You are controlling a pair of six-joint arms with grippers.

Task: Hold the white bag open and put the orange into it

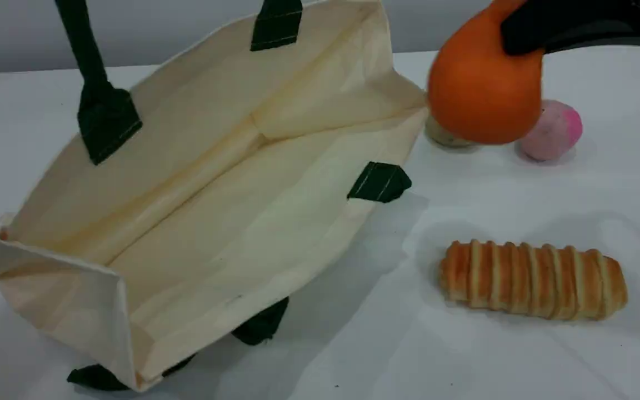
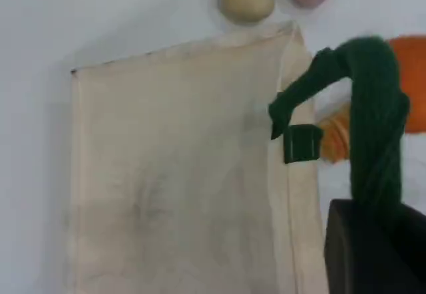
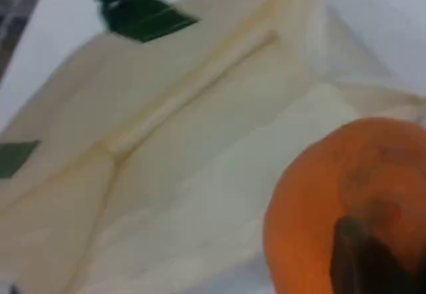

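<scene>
The white bag (image 1: 214,183) lies on the table's left half with its mouth gaping toward the camera. One dark green handle (image 1: 84,50) is pulled straight up and out of the scene view's top edge. In the left wrist view that handle (image 2: 373,108) runs down into my left gripper (image 2: 376,211), which is shut on it. The orange (image 1: 484,94) hangs in the air just right of the bag's far right corner, with my right gripper (image 1: 520,36) shut on its top. In the right wrist view the orange (image 3: 353,194) sits under a dark fingertip (image 3: 363,257), with the bag's open inside (image 3: 200,141) beyond it.
A ridged bread roll (image 1: 531,280) lies at the front right. A pink round fruit (image 1: 553,130) and a pale beige round thing (image 1: 448,136) sit behind the orange. The white table (image 1: 464,361) shows bare at the front.
</scene>
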